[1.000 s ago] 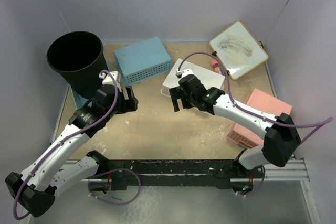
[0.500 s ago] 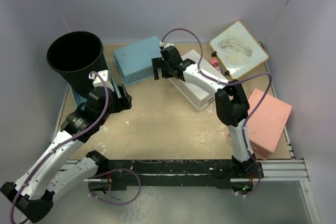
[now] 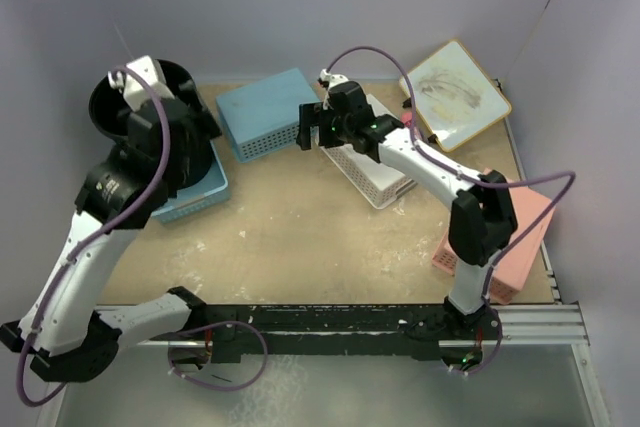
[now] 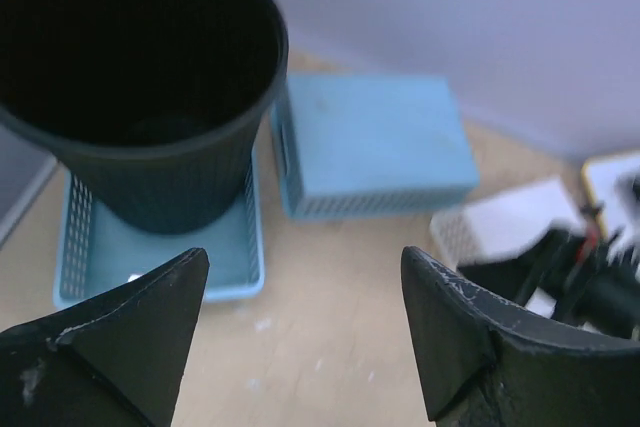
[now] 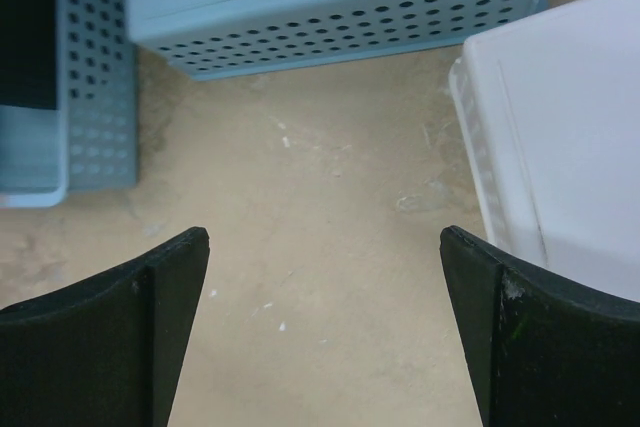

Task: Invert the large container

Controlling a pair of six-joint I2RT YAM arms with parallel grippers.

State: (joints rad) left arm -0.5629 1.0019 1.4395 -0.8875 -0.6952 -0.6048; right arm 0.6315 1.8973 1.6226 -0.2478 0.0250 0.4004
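Note:
The large container (image 3: 108,107) is a tall black round bin at the back left. It stands upright with its mouth up, inside a light blue basket (image 3: 195,197). In the left wrist view the bin (image 4: 130,77) fills the upper left. My left gripper (image 3: 200,122) is raised beside the bin's right rim, open and empty (image 4: 302,257). My right gripper (image 3: 310,132) is open and empty (image 5: 323,237), low over the table between an overturned light blue basket (image 3: 270,112) and a white basket (image 3: 375,162).
A pink basket (image 3: 500,237) lies at the right edge. A whiteboard (image 3: 455,94) leans at the back right, with a red-capped marker (image 3: 410,125) beside it. The enclosure walls stand close behind the bin.
My left arm has risen from low in front of the bin to beside its rim. My right gripper has swung from mid-table to the back by the blue basket.

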